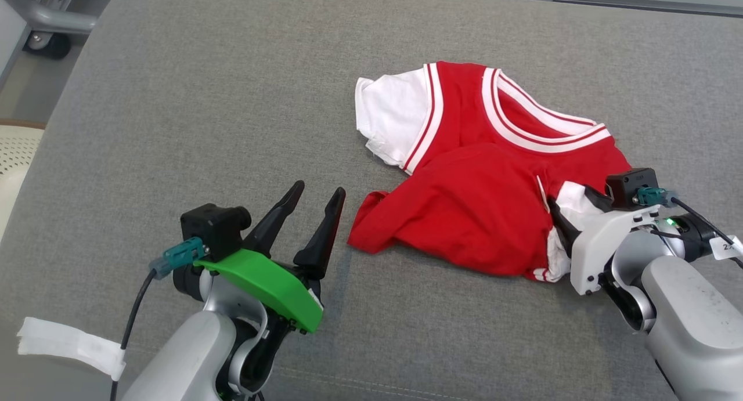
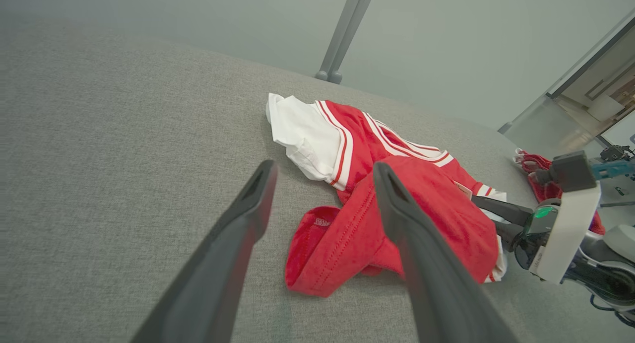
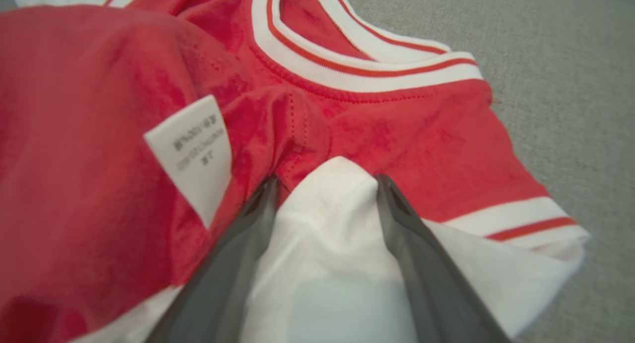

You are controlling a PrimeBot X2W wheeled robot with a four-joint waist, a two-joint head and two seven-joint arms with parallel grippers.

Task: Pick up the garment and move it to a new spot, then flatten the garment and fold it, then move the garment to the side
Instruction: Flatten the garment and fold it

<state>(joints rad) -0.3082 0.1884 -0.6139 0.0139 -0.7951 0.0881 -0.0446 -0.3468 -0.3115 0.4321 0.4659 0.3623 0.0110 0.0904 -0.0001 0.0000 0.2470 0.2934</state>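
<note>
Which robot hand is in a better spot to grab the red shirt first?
Probably the right gripper: open, it straddles the white sleeve of the shirt; the left gripper is open too, but short of it.

a grey woven upholstered cushion (image 1: 174, 128) carries a crumpled red t-shirt (image 1: 464, 215) with white sleeves and striped trim, lying right of centre, lower part bunched.
</note>
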